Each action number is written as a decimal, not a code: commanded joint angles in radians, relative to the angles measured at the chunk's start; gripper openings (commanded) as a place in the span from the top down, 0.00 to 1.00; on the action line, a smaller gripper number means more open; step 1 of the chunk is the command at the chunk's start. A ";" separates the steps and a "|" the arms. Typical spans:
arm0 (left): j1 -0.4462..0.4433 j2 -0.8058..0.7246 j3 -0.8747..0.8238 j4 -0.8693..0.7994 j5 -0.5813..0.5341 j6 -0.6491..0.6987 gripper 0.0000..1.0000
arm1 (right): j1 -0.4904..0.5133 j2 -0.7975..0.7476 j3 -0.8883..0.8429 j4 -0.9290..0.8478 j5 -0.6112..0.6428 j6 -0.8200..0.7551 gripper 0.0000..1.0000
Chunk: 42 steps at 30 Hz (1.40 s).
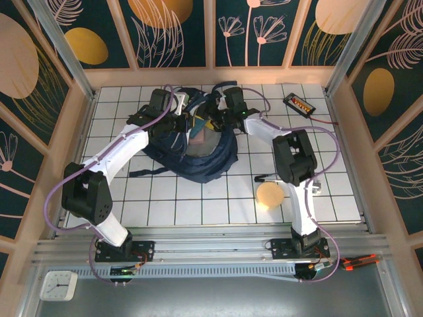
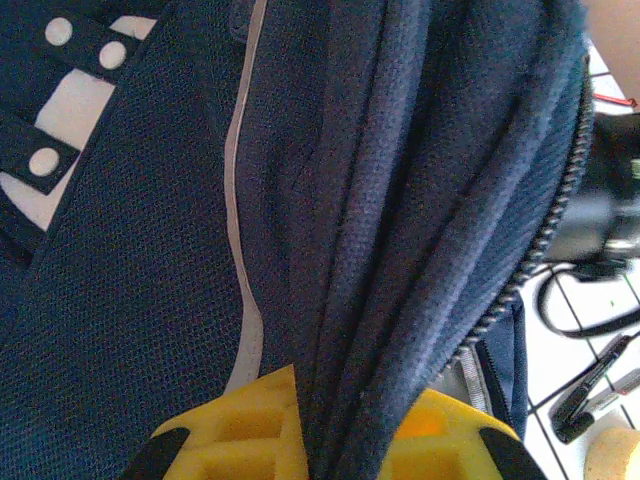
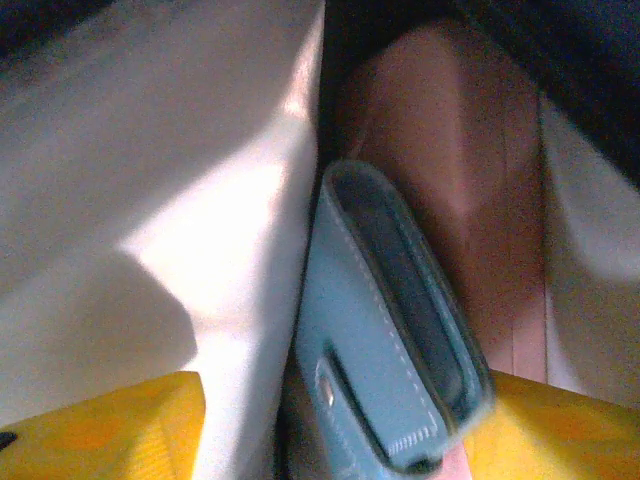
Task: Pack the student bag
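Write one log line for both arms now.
left end effector: shut on student bag | right end effector: open around blue case

The student bag (image 2: pixel 150 300) is navy cloth, matt, its coarse weave plain thread by thread. A smooth pale stripe (image 2: pixel 245 250) runs down it, and the zip teeth (image 2: pixel 545 240) look like dull dark plastic. The pads (image 2: pixel 240 430) of my left claw (image 2: pixel 335 445) are yellow plastic, matt, moulded with hollow pockets. My right claw (image 3: pixel 330 440) has the same yellow. The pale blue case (image 3: pixel 370 350) looks like smooth leather with a stitched edge. The counter (image 1: pixel 198 205) is white tile, slightly glossy.
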 commanded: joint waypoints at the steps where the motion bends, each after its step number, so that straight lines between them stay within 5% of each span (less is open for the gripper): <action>1: -0.006 -0.033 0.041 0.145 0.048 -0.002 1.00 | -0.028 -0.180 -0.079 -0.016 0.049 -0.053 0.12; 2: -0.005 -0.036 0.037 0.146 0.046 -0.002 1.00 | -0.034 -0.224 -0.107 -0.015 0.065 -0.065 0.01; 8: -0.005 -0.059 -0.004 0.173 0.019 -0.018 1.00 | -0.057 -0.509 -0.305 -0.062 0.278 -0.141 0.01; 14: -0.006 -0.042 -0.006 0.165 0.051 -0.033 0.97 | -0.100 -0.627 -0.456 -0.188 0.204 -0.163 0.01; 17: -0.007 -0.029 0.005 0.136 0.046 -0.039 0.42 | -0.077 -0.652 -0.489 -0.247 0.244 -0.208 0.01; 20: -0.007 -0.068 -0.032 0.158 0.007 -0.047 0.01 | -0.064 -0.661 -0.512 -0.274 0.274 -0.213 0.01; 31: 0.069 -0.196 -0.130 -0.052 -0.184 -0.217 0.02 | 0.073 -0.517 -0.427 -0.320 0.291 -0.155 0.01; 38: 0.291 -0.365 -0.457 0.117 0.040 -0.413 0.01 | 0.132 -0.372 -0.338 -0.343 0.314 -0.118 0.03; 42: 0.346 -0.392 -0.580 0.206 0.137 -0.466 0.01 | 0.120 -0.310 -0.280 -0.354 0.376 -0.129 0.10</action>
